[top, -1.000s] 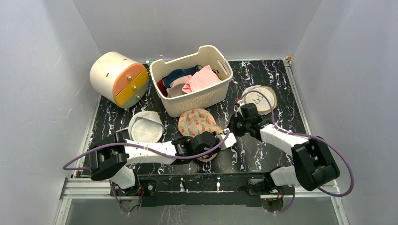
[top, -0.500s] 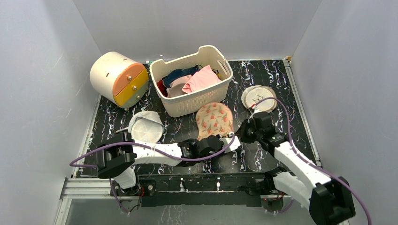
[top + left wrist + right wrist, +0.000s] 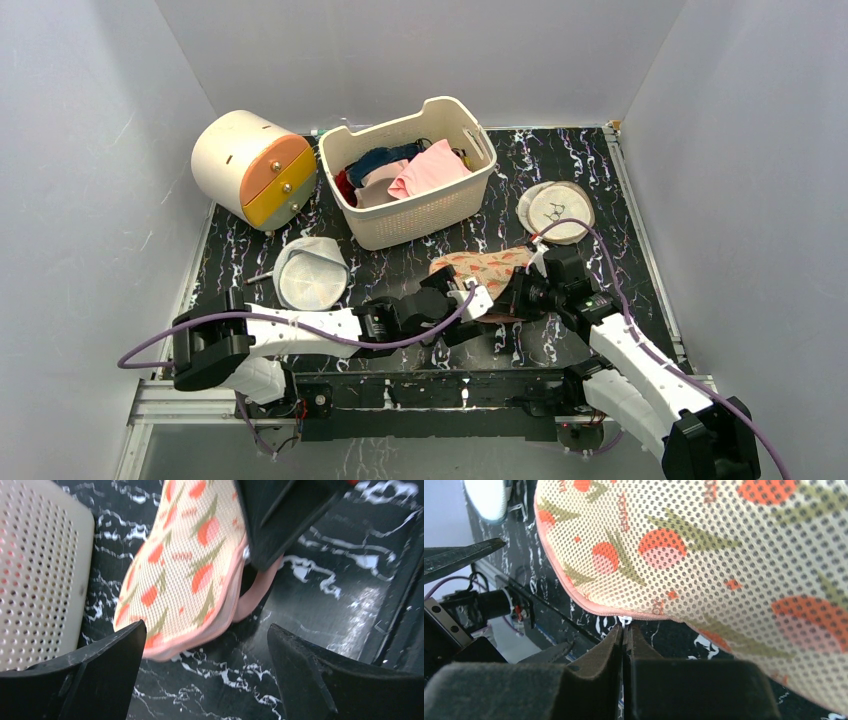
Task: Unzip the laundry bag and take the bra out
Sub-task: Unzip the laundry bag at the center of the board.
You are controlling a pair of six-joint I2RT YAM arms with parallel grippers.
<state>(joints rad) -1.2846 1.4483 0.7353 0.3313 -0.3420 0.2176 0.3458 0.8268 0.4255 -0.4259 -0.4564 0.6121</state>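
The laundry bag [image 3: 482, 268], beige mesh with a red-orange floral print and pink trim, lies tilted on the black marbled table in front of the basket. My right gripper [image 3: 625, 630] is shut on the small white zipper pull [image 3: 625, 620] at the bag's pink edge [image 3: 704, 545]; in the top view it [image 3: 526, 290] is at the bag's right end. My left gripper [image 3: 205, 672] stands open just short of the bag's lower edge [image 3: 185, 565], with only table between its fingers. In the top view it [image 3: 468, 312] is at the bag's near side. The bra is hidden.
A white perforated basket [image 3: 432, 215] with pink and dark blue garments stands at the back, its wall [image 3: 35, 580] close on the left gripper's left. A cream cylinder with an orange-yellow front [image 3: 252, 165], a white dome mesh bag [image 3: 310, 272] and round beige mesh discs [image 3: 556, 210] lie around.
The left gripper has opened and let go of the bag. The bag has dropped from standing upright to lying tilted rightward, with the right gripper still shut at its edge.
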